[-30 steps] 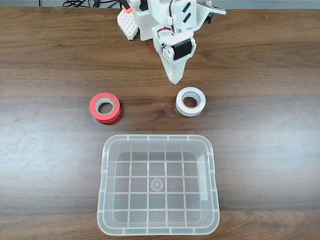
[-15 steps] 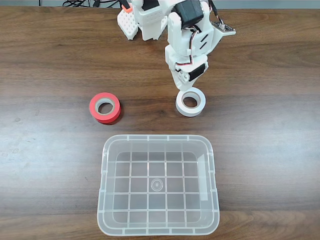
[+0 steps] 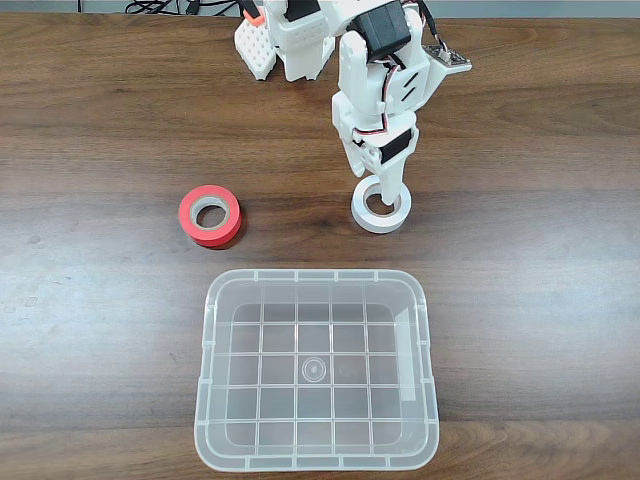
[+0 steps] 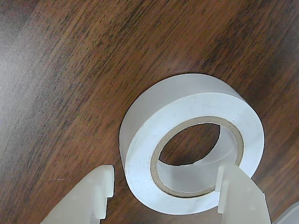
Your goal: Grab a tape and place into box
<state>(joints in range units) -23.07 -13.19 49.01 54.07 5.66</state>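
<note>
Since half a second ago, my gripper (image 3: 382, 190) has dropped a little lower over the tape (image 3: 381, 216), and in the fixed view one white fingertip (image 3: 387, 196) now reaches down into the roll's hole. The tape itself lies flat where it was, as do the red-orange roll (image 3: 210, 215) and the box (image 3: 318, 368).

In the wrist view, the tape (image 4: 189, 140) lies flat on the wood, its cardboard-coloured inner ring showing. One of my fingers (image 4: 238, 196) stands inside the hole at the lower right, and the other (image 4: 88, 198) is outside the roll at the lower left, a sliver of wood between it and the tape's outer wall. My jaws are spread, straddling one side of the ring, not pressing on it.

The table (image 3: 100, 300) is dark brown wood grain running left to right in the fixed view, with a glossy finish that throws back soft pale glare along its left and right sides. In the wrist view the same grain (image 4: 70, 70) runs diagonally, with a hazy sheen at the upper left. The clear box sits on the table nearer the camera than the tape, well apart from it, its grid-patterned bottom letting the wood show through. Along the far edge, black cables (image 3: 160, 6) lie behind my white base (image 3: 290, 40).
</note>
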